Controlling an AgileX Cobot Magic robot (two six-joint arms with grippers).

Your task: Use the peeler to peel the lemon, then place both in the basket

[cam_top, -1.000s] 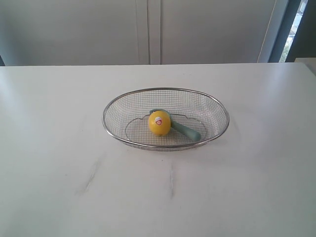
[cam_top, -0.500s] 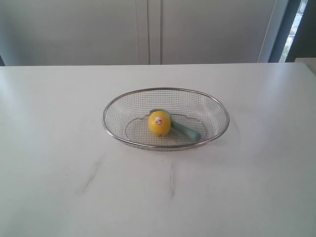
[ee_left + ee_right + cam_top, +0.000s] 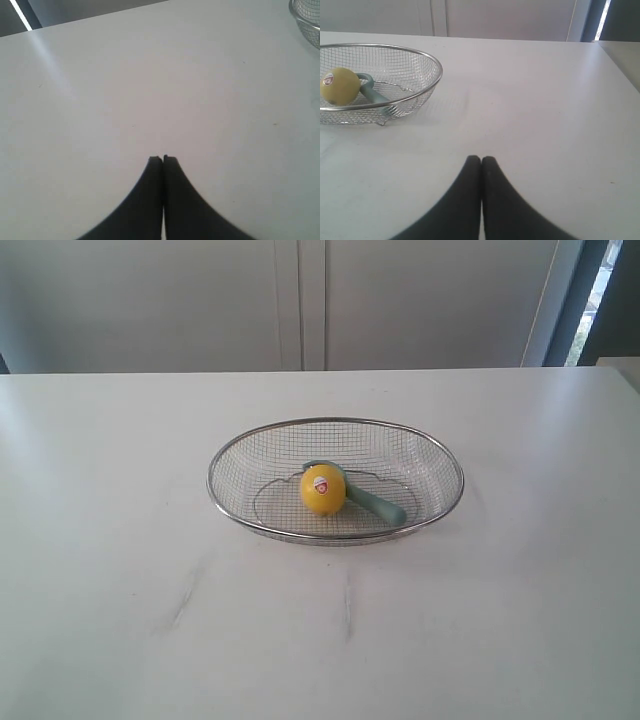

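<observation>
A wire basket (image 3: 440, 455) sits mid-table, holding the lemon (image 3: 323, 489) resting against the peeler (image 3: 378, 504). The left gripper (image 3: 163, 159) and right gripper (image 3: 481, 159) hover over bare table, jaws fully closed, empty.

The lemon (image 3: 323, 490) is bright yellow with a small white-and-red sticker. The peeler (image 3: 375, 503) is pale teal-green, and the basket (image 3: 430, 455) is silver wire mesh in a fine grid. The worktop (image 3: 120, 540) is plain white with faint grey streaks.
</observation>
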